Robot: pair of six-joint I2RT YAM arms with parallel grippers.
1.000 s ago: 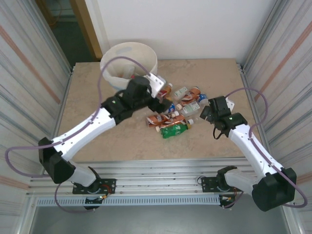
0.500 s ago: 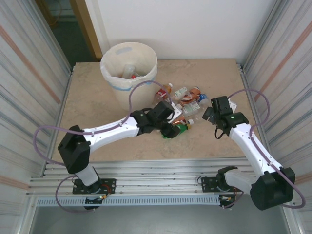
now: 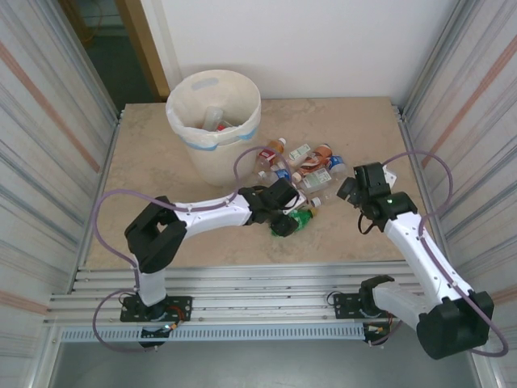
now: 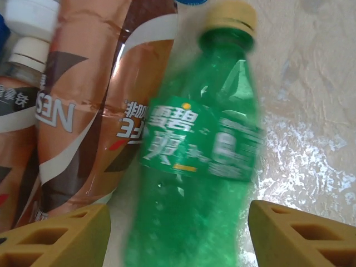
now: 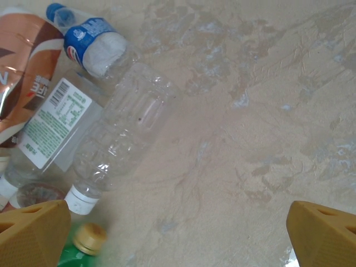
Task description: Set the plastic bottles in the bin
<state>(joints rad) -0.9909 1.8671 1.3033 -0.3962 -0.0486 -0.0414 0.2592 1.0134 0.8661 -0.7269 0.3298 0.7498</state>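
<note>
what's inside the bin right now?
Inside the bin: one clear bottle with a red bit beside it, too small to identify. The near wall covers the bottom, so anything lower is hidden.

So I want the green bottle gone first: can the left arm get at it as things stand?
Probably yes. The left gripper is open with the green bottle between its fingers and nothing lying over it; a brown-labelled bottle lies close alongside, which might crowd one finger.
</note>
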